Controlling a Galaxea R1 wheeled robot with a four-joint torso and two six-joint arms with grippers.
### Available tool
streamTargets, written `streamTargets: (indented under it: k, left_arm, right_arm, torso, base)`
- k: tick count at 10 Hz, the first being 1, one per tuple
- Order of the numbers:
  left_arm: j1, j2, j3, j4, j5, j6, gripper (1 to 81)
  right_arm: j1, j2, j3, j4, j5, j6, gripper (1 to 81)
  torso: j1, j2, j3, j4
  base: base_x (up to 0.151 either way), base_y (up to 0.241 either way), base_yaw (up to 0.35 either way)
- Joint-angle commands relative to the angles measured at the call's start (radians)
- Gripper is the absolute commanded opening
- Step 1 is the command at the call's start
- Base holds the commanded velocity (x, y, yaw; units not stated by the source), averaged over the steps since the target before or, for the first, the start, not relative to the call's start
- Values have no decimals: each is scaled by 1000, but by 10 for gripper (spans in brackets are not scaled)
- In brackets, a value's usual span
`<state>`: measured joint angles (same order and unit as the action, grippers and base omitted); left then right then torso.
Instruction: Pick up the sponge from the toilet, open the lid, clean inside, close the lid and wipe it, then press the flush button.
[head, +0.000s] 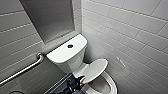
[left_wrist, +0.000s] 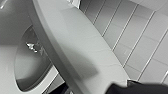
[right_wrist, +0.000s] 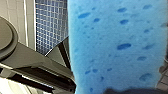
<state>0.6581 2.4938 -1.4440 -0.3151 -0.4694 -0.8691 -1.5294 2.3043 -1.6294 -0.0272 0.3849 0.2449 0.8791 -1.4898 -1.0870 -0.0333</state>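
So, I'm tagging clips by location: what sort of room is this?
A bathroom or toilet stall, possibly an accessible one: a white toilet with its lid part-raised, a metal grab bar beside it, and white wall tiles all round.

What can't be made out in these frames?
- Head view: the lid, half raised, hides part of the toilet bowl; the bottom edge cuts off its front.
- Head view: the left gripper is a dark blur by the lid; whether it holds it is unclear.
- Right wrist view: the sponge blocks whatever lies behind it.
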Motion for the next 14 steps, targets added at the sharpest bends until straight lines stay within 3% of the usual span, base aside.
streamTargets:
  k: [1,5,8,10,11,14]
  left_arm:
    - [-169,-79,8,48,-95,-28,811]
    - [-153,-194,7,114,-189,-111,811]
    - [-71,-246,-4,234,-184,-113,811]
    - [-19,-338,14,278,-183,-114,811]
    - [1,-360,14,430,-157,-114,811]
    - [89,-401,81,1054,229,-120,811]
  right_arm:
    - [-16,-40,28,-25,-61,1,10]
    - [-21,-35,36,-25,-61,-4,10]
    - [-25,-36,31,-23,-61,-3,10]
    - [-19,-30,33,-25,-61,-6,10]
    - [-22,-32,27,-23,-61,-4,10]
    - [-19,-29,-9,-26,-61,-9,10]
  torso:
    - [0,0,0,0]
    - [0,0,0,0]
    - [0,0,0,-1]
    - [0,0,0,-1]
    - [0,0,0,-1]
    - [0,0,0,-1]
  base:
    - [0,0,0]
    - [0,0,0]
    - [0,0,0]
    - [0,0,0]
    - [0,0,0]
    - [0,0,0]
